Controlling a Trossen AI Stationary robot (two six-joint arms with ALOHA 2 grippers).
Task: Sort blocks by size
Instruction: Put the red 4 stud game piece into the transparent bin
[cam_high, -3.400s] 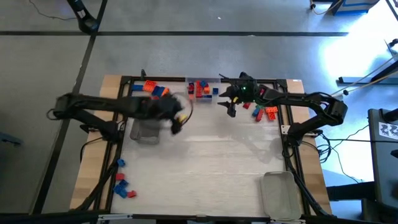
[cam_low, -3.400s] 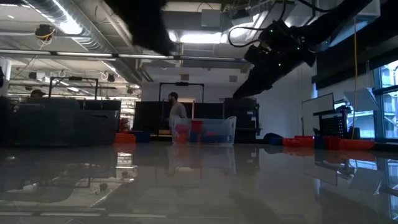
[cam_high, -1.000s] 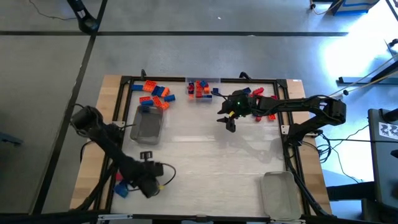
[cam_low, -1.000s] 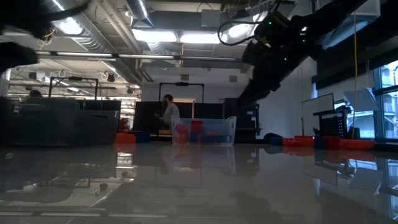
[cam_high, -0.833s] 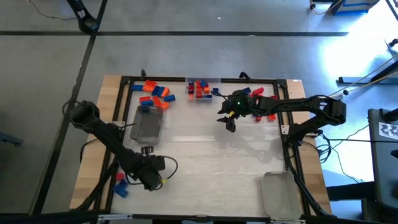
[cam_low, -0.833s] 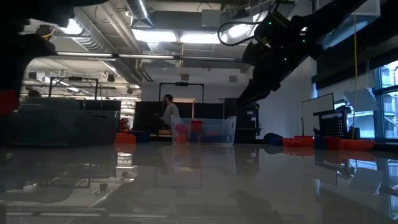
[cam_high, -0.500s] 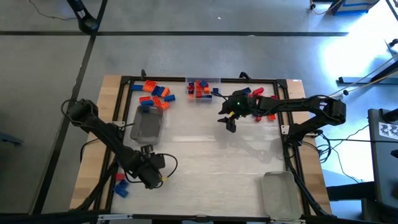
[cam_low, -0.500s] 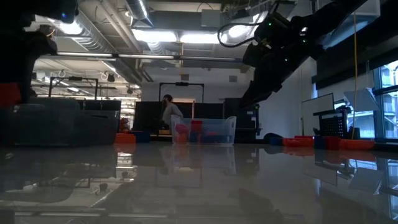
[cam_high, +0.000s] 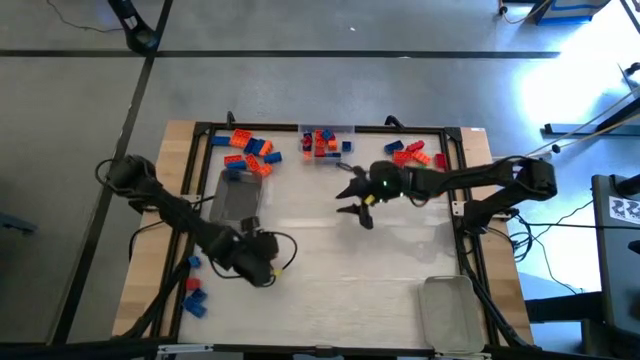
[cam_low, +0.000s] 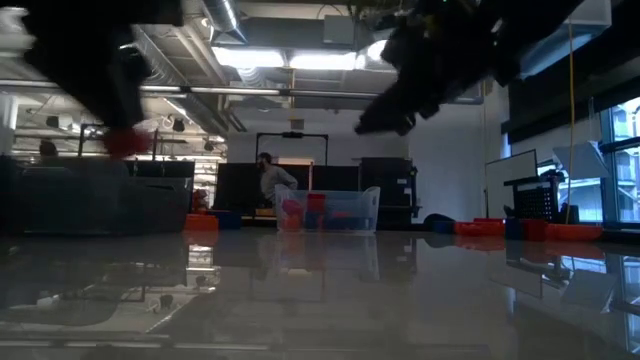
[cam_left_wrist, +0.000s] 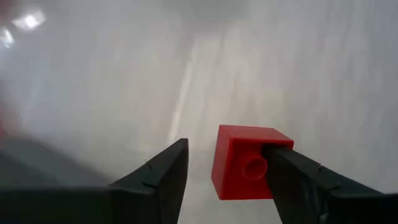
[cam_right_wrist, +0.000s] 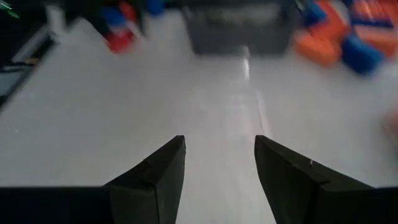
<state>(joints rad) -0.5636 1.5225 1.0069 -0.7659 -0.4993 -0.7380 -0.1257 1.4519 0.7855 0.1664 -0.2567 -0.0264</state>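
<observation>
Red block (cam_left_wrist: 247, 163), small, one stud visible, against one left gripper (cam_left_wrist: 227, 171) finger; right gripper (cam_right_wrist: 219, 163) open

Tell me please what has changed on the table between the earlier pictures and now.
The left gripper went from the clear tray to the near-left blocks, then came back toward the middle with a red block against one finger; the other finger stands off it. The right gripper moved from the far-right pile toward the table's middle, fingers apart, empty. The two other far piles and the near-right tray stayed.
</observation>
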